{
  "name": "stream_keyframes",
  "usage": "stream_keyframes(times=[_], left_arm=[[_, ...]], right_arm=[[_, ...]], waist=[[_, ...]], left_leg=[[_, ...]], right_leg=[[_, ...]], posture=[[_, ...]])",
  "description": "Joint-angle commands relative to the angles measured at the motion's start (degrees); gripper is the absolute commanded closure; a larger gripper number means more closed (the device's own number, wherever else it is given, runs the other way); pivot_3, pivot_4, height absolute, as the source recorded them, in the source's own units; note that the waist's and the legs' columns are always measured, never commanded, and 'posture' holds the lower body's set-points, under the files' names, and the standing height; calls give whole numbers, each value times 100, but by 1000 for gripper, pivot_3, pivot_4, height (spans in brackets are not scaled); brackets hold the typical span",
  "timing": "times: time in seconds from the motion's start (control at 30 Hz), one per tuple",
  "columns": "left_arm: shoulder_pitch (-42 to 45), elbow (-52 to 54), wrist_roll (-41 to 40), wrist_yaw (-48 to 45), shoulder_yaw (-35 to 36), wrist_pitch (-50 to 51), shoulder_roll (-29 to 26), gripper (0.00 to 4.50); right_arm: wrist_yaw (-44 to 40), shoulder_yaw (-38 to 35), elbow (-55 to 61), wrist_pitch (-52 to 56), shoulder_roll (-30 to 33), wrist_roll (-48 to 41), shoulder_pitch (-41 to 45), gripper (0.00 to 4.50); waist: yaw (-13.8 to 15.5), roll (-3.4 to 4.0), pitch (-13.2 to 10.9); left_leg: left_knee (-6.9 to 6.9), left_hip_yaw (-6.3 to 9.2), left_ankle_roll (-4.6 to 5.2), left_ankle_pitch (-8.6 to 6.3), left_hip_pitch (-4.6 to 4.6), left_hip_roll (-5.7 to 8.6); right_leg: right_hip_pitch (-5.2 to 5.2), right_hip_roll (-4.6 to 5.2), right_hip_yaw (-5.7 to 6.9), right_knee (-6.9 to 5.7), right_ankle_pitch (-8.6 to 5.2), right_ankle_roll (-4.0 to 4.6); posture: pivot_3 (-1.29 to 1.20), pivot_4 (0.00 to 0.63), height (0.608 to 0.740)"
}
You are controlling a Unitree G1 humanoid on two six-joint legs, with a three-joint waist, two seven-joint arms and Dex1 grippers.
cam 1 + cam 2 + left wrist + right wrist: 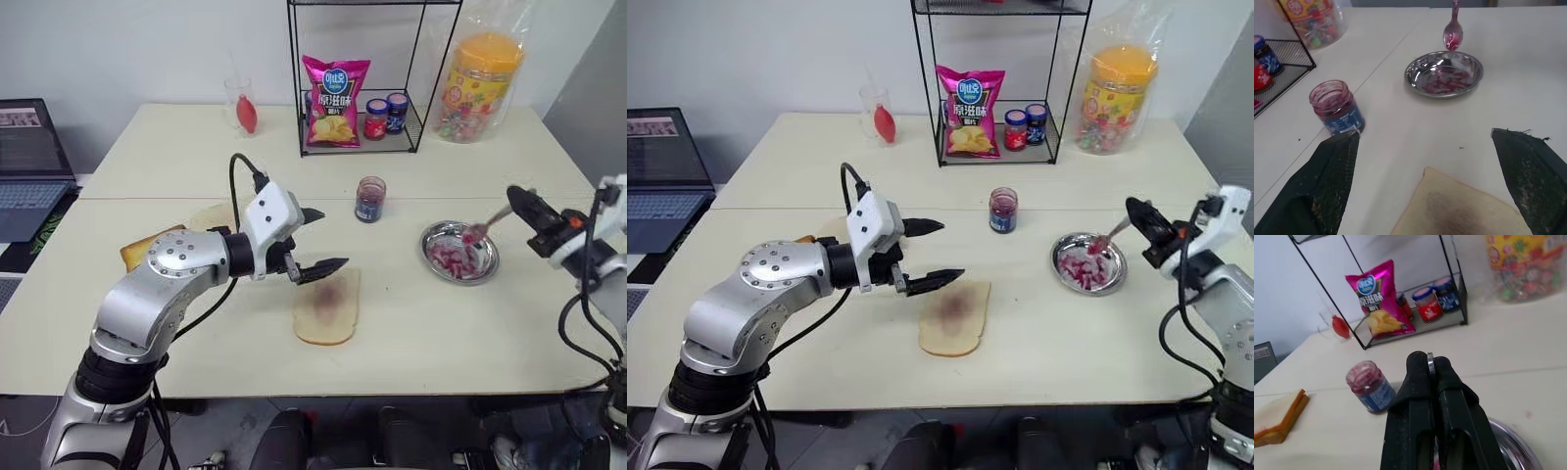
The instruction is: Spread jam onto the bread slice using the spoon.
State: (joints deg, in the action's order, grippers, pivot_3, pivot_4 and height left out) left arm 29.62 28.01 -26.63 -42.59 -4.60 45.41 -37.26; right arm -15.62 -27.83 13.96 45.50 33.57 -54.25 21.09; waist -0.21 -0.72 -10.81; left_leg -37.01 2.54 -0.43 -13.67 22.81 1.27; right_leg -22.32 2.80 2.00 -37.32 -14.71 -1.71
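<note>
Over the dish (435, 242): my right gripper (517, 201) pinched the spoon (482, 227).
Left gripper (318, 240): fingers wide, empty.
Next: carry 1 jammy spoonful to the bread slice (328, 306).

The cream-coloured tabletop (470, 333) was looked down on from the head by the paired eye views, facing forward towards the black wire rack (999, 78) at its far edge. From the left wrist, a close, low view was taken towards the shallow round steel dish (1444, 74). That dish and the small open glass jar with a dark blue label (1370, 387) were shared with the right wrist's close view, directed at the rack.
</note>
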Motion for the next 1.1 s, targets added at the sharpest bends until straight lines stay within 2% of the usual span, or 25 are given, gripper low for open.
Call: stream_keyframes(times=[0.03, 0.2, 0.4, 0.83, 1.1], left_arm=[[151, 221, -176, 226, 329, 366, -65, 0], [119, 174, -26, 376, 321, 376, -171, 0], [256, 74, 176, 846, 284, 463, -16, 0], [232, 100, 215, 1173, 371, 685, -25, 0], [-5, -43, 254, 1189, 523, 583, -117, 0]], right_arm=[[221, 547, 29, -249, -278, 279, 922, 4464], [200, 1147, -655, -633, -668, 937, 1765, 4464], [-395, 2023, -2529, -1848, -1178, 2223, 2961, 4464], [-1379, 2391, -4494, -3008, -1616, 3216, 3784, 4464], [-1624, 2597, -5389, -3695, -1781, 3854, 4047, 4464]], waist=[[-13, -1, -1], [1, -2, -1], [1, -3, -2], [-26, -4, -2], [-46, -4, -2]], left_leg=[[-2, -2, 0, 0, -2, -3], [1, 4, -2, 1, -1, -1], [1, -6, -2, 1, 3, 7], [4, -23, -5, 2, 13, 5], [5, -41, -11, 6, 15, 5]], right_leg=[[-1, 0, -2, -4, 1, 0], [-5, -1, 2, -16, 7, 13], [-17, 4, -4, -23, 16, 29], [-58, 24, -21, -65, 17, 30], [-77, 23, -47, -78, 18, 31]], posture=[[0, 150, 740], [0, 150, 740], [0, 150, 740], [0, 150, 740], [0, 150, 740]])
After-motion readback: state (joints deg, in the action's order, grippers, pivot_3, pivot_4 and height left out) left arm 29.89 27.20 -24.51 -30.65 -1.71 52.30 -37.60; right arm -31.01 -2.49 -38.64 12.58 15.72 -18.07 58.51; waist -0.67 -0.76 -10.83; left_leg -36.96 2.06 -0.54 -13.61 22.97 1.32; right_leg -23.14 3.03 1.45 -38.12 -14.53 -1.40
